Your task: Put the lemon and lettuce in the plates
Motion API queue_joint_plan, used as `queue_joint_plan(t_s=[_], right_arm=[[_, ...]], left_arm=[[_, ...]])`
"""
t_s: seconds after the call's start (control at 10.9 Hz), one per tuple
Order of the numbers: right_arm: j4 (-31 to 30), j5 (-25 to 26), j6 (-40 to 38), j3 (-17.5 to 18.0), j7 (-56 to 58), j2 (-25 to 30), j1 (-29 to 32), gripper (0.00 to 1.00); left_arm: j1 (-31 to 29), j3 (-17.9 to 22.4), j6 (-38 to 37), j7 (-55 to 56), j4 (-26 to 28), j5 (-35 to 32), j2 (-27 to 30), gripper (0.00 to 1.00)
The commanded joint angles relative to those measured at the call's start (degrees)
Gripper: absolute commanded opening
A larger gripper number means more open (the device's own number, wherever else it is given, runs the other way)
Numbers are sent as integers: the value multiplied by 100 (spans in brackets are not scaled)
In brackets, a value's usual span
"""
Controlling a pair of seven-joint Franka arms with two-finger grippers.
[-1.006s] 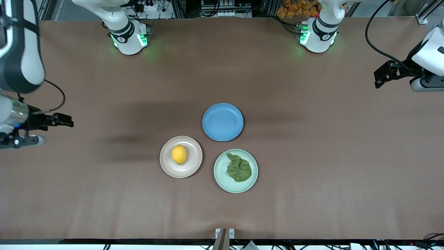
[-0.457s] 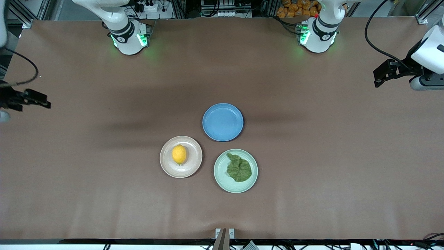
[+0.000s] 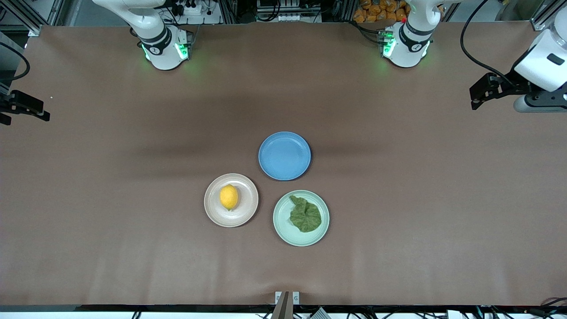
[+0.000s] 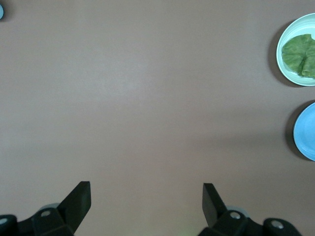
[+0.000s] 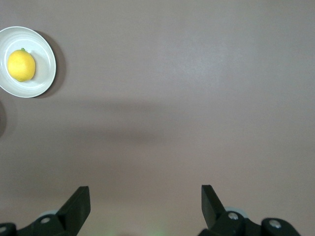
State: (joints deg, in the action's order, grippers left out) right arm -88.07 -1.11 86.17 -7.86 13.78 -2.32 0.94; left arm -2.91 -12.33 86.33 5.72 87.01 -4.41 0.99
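Observation:
The lemon (image 3: 229,197) lies in the pinkish-beige plate (image 3: 246,215); both show in the right wrist view, lemon (image 5: 21,65) and plate (image 5: 44,78). The lettuce (image 3: 305,215) lies in the mint green plate (image 3: 283,230), also in the left wrist view, lettuce (image 4: 301,49) and plate (image 4: 285,61). My left gripper (image 3: 480,94) is open and empty, up over the table's left-arm end; in its own view (image 4: 146,196) only bare table lies under it. My right gripper (image 3: 31,108) is open and empty over the right-arm end, over bare table (image 5: 145,199).
An empty blue plate (image 3: 284,155) sits farther from the front camera than the two other plates, touching neither; its edge shows in the left wrist view (image 4: 305,132). The brown table (image 3: 398,199) is bare around the plates.
My right gripper has pulled back toward the right-arm end of the table and farther up the front view. My left gripper has shifted slightly. Lemon, lettuce and plates have not moved.

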Motion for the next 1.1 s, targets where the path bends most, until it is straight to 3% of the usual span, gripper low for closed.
queue_joint_plan(t_s=[0.0,0.27,1.01], right_arm=[[-140,-4,321,74,-24,74,12,100],[-88,-4,629,-180,-330,-49,-409,100],[-70,-135,770,-251,-481,-111,-419,100]], left_arm=[[-25,-6,-38,-27,27,160,95,100],[-60,11,32,-28,35,432,95,100],[-34,11,68,-36,27,371,60,100]])
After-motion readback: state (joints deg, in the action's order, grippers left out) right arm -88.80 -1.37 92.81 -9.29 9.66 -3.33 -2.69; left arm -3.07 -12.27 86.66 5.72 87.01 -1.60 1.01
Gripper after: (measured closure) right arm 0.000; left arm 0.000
